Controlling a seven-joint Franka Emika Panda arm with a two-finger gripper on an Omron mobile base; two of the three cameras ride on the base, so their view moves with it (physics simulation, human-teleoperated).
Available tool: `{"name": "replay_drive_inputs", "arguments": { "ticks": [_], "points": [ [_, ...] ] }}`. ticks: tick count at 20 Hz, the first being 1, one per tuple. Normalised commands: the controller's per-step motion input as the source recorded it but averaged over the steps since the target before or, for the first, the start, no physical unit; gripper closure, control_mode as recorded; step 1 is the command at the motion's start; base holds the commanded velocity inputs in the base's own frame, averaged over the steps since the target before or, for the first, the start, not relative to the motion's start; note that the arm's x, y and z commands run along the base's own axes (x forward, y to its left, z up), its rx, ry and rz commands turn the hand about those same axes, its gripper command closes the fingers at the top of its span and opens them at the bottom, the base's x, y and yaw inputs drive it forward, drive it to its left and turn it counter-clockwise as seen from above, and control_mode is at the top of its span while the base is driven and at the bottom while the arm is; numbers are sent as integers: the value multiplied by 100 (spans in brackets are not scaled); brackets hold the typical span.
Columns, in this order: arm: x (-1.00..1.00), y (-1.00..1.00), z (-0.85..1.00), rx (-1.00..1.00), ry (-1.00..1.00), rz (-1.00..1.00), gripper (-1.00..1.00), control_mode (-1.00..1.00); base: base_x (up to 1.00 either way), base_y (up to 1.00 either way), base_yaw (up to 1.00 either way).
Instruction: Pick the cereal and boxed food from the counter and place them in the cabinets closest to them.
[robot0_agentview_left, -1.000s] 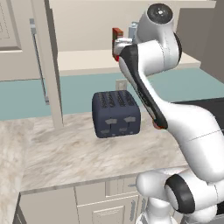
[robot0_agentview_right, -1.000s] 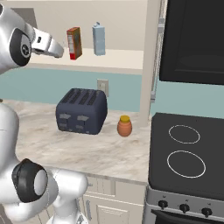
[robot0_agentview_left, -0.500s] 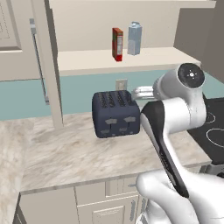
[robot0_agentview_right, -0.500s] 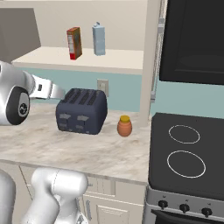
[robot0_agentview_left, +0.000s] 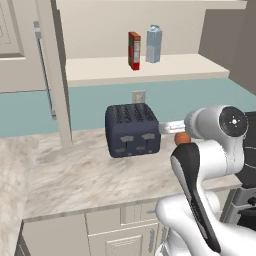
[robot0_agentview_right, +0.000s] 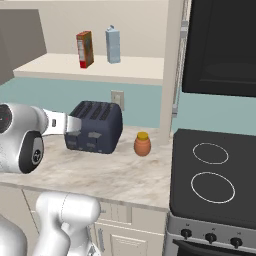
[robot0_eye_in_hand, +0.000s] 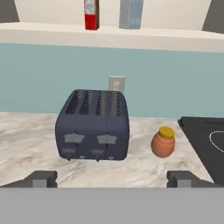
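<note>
Gripper (robot0_eye_in_hand: 111, 178) wide open, empty, low over the counter (robot0_agentview_left: 75, 175) in front of the toaster (robot0_eye_in_hand: 92, 125).
Cereal (robot0_agentview_right: 84, 49) upright on the open cabinet shelf (robot0_agentview_right: 95, 69), near the shelf's front edge, carton (robot0_agentview_right: 113, 45) just beside it. Orange jar (robot0_eye_in_hand: 163, 141) sits between toaster and stove top (robot0_agentview_right: 212, 175); bare counter ahead of the fingertips (robot0_eye_in_hand: 41, 178).

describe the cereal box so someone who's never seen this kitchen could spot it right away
Look at the open cream wall cabinet above the counter, over the dark blue toaster. Two things stand on its shelf side by side: the cereal is the left one. It is a flat red box with orange-yellow edges, while its neighbour is a pale blue gable-top carton.
</note>
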Motion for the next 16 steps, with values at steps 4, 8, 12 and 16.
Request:
{"name": "replay_drive_inputs", "arguments": {
  "ticks": [4,8,12,16],
  "points": [
    [0,0,0,0,0,0,-100,-100,0,0,0],
    [-2,0,0,0,0,0,-100,100,-32,-5,0],
    [0,0,0,0,0,0,-100,100,-75,-13,0],
    [0,0,0,0,0,0,-100,100,-83,-12,0]
  ]
}}
